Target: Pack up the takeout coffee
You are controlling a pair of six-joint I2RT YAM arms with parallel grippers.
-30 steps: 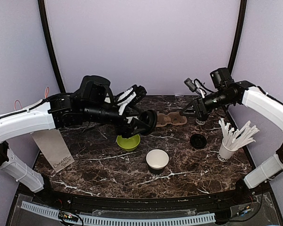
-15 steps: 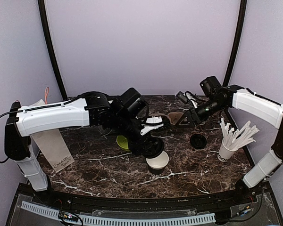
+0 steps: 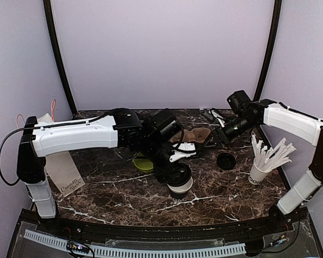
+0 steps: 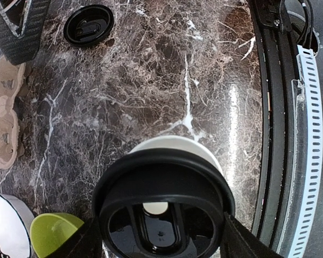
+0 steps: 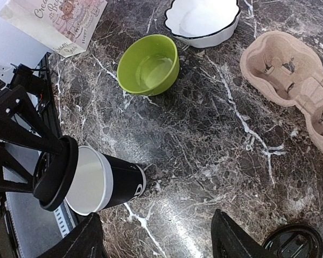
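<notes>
**A:** Dark marble surface point(image 3: 97, 199) veined in white, lilac walls point(image 3: 161, 54) behind, and a lot of containers out. Take us round them.

**B:** Green bowl point(image 5: 148, 64) in the middle, glossy and bare inside. Just beyond it is a white bowl point(image 5: 203, 19) with a dark wavy rim, bare as well. To the right of those lies a brown pulp carrier point(image 5: 290, 75), its wells holding no cups. Far right, a white cup point(image 3: 257, 173) bristling with white sticks point(image 3: 272, 151).

**A:** And the one that matters?

**B:** The takeout coffee cup point(image 5: 116, 185) stands upright at front centre, nearer the arms than the green bowl. It has a black paper side, a clean white inside and white lettering point(image 5: 138, 188) low on the wall.

**A:** Lid on?

**B:** Not seated. The left end effector point(image 3: 176, 172) has a black lid point(image 4: 161, 209) clamped between its fingers, right at the cup's mouth. The left wrist view shows white rim past the lid's far edge. The right wrist view shows the lid tilted at one side of the opening. I can't tell whether it touches the rim.

**A:** The other arm?

**B:** The right end effector point(image 5: 161, 239) hangs over the far right, near the carrier's end, jaws spread wide with only marble between them. A second lid point(image 3: 226, 160) lies flat on the surface just beside it. Far left, a printed paper bag point(image 3: 59, 166).
</notes>
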